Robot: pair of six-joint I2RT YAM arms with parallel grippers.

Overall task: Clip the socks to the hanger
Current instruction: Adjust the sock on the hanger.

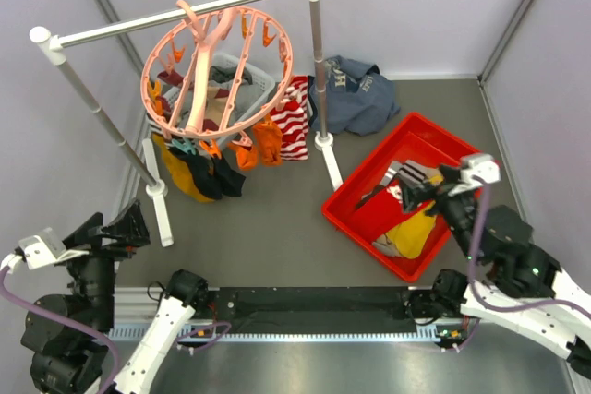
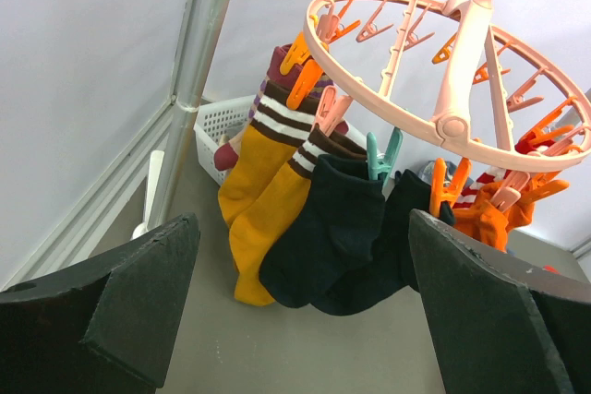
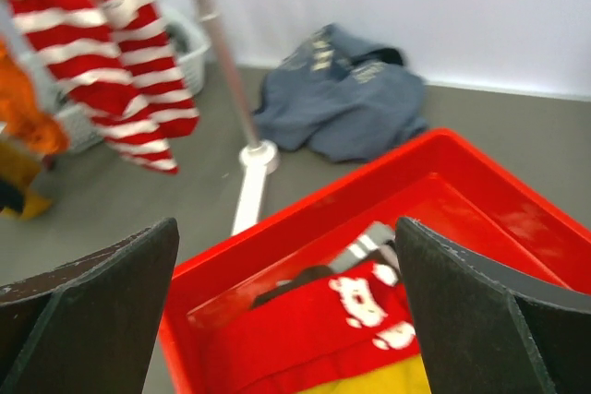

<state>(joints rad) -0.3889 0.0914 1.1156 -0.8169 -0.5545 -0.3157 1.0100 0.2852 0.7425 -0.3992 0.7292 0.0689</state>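
Note:
The salmon-pink ring hanger [image 1: 218,71] hangs by its hook from the rail. Clipped to its pegs are yellow socks [image 2: 268,191], dark socks [image 2: 332,237], orange socks [image 2: 489,219] and red-and-white striped socks [image 1: 291,117]. More socks lie in the red bin [image 1: 369,200]: a red one with white marks [image 3: 369,320], a yellow one [image 3: 388,380] and a grey striped one. My left gripper [image 1: 115,228] stands open and empty at the near left, facing the hanger [image 2: 452,89]. My right gripper [image 1: 434,193] hovers open and empty over the bin's socks.
A white-and-grey rail stand [image 1: 175,11] carries the hanger, with its feet on the floor. A navy garment [image 1: 355,94] lies at the back right. A white basket [image 2: 217,131] sits behind the hanging socks. Walls close in on both sides.

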